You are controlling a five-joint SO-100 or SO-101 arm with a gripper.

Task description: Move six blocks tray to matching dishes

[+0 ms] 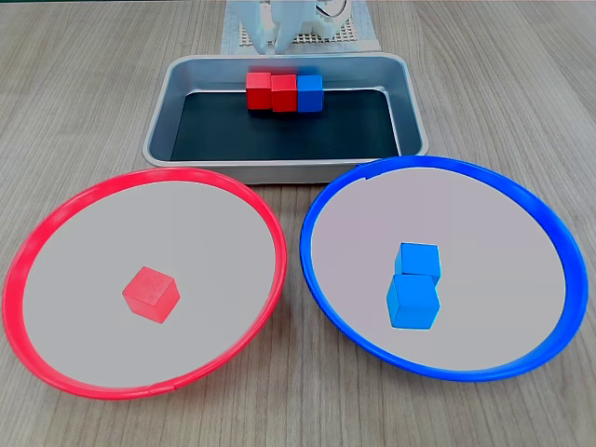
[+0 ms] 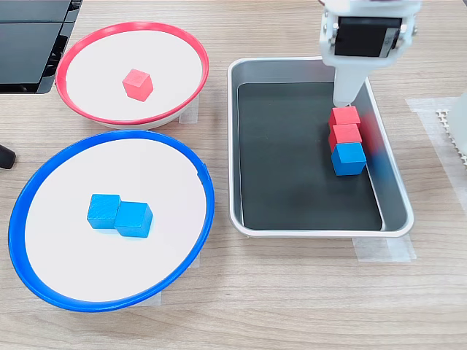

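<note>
The silver tray holds a row of three blocks against one wall: two red blocks and a blue block. A red block lies in the red-rimmed dish. Two touching blue blocks lie in the blue-rimmed dish. My white gripper hangs over the red end of the row, one finger reaching down to the end red block. Its jaw gap is hidden.
A white mesh mat lies behind the tray under the arm's base. Black flat objects sit at the table's edge beside the red-rimmed dish. Tape strips hold down the tray and dishes. Wooden tabletop surrounds everything.
</note>
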